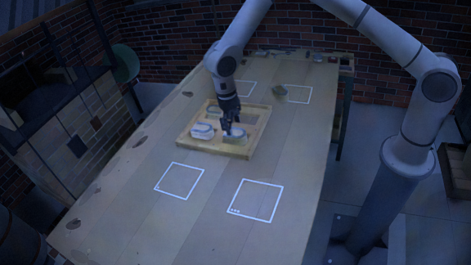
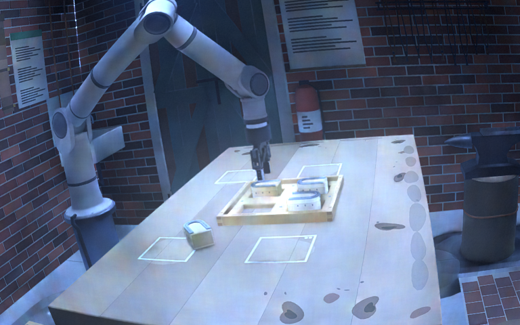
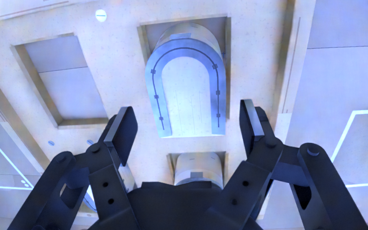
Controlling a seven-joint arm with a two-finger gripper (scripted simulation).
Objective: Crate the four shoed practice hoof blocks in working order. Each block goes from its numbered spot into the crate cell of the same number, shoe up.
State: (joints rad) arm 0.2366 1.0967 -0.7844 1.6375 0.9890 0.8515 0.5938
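The wooden crate (image 1: 224,128) (image 2: 281,200) sits mid-table and holds three hoof blocks, each shoe up, with one cell (image 1: 250,119) (image 2: 259,209) (image 3: 65,78) empty. My gripper (image 1: 226,127) (image 2: 260,174) (image 3: 187,130) stands open and holds nothing, just above the block (image 1: 235,136) (image 2: 265,188) in the near right cell as the side camera sees it. The wrist camera shows a shoed block (image 3: 186,86) in its cell ahead of the fingers and another (image 3: 198,168) partly hidden under the palm. The fourth block (image 1: 280,92) (image 2: 198,233) stands shoe up on the table, at the edge of a marked square (image 1: 297,93) (image 2: 167,249).
A brick wall stands behind the table, with small tools (image 1: 282,53) along the table's far end. Three other white marked squares (image 1: 179,180) (image 1: 255,200) (image 1: 245,88) lie empty around the crate. An anvil on a stump (image 2: 489,191) stands off one side of the table.
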